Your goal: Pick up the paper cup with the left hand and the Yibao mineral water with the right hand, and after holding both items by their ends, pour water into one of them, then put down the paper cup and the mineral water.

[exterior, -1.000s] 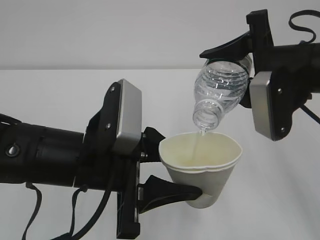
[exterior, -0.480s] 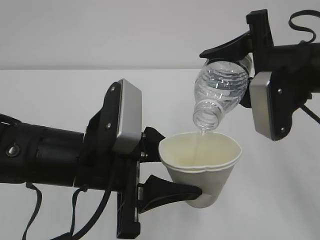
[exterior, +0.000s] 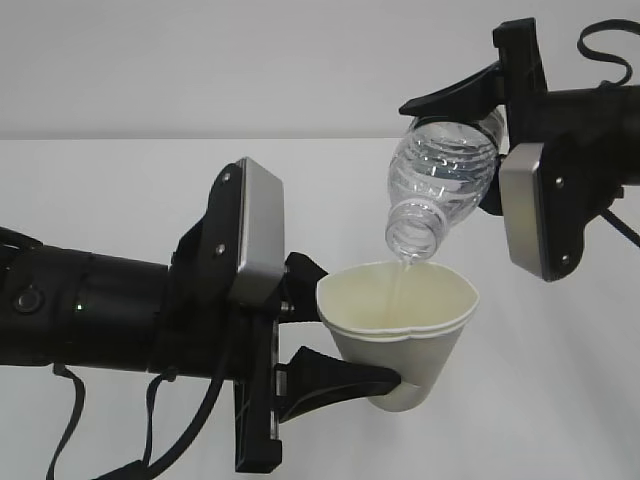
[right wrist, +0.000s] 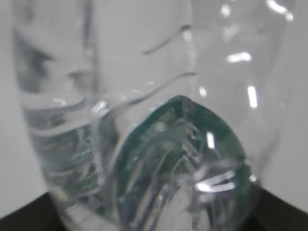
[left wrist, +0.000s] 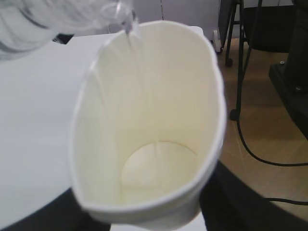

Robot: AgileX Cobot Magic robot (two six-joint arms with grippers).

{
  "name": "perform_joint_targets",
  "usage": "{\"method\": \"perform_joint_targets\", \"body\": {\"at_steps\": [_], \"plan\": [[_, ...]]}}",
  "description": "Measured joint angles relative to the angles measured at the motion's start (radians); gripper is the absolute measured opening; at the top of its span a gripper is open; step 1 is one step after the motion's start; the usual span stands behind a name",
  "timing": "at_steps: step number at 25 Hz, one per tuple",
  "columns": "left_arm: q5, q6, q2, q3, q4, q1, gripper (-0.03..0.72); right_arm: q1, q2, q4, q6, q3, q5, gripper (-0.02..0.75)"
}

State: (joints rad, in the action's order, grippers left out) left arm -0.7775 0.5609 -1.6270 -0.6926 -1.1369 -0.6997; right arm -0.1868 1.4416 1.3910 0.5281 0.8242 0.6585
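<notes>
My left gripper [exterior: 330, 340] is shut on the white paper cup [exterior: 400, 335], squeezing its lower half so the rim is pinched out of round. The cup is held upright in the air; its pale inside fills the left wrist view [left wrist: 149, 130]. My right gripper [exterior: 470, 140] is shut on the clear Yibao mineral water bottle [exterior: 440, 180], tilted with its open neck down over the cup's far rim. A thin stream of water runs from the neck into the cup. The bottle fills the right wrist view [right wrist: 144, 125]; its green label shows through the plastic.
A white table [exterior: 560, 390] lies below both grippers, with a plain white wall behind. In the left wrist view, a wooden floor with black stand legs [left wrist: 240, 62] and cables lies beyond the table's edge on the right.
The cup has kept its place in my left gripper. The bottle and right arm hold still, and water keeps running.
</notes>
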Motion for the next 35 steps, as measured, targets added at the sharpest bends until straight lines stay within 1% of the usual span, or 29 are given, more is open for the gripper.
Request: {"method": "perform_joint_targets", "body": {"at_steps": [35], "plan": [[0.002,0.000,0.000,0.000,0.005,0.000,0.365,0.000,0.000,-0.022,0.016,0.000,0.000,0.453]]}}
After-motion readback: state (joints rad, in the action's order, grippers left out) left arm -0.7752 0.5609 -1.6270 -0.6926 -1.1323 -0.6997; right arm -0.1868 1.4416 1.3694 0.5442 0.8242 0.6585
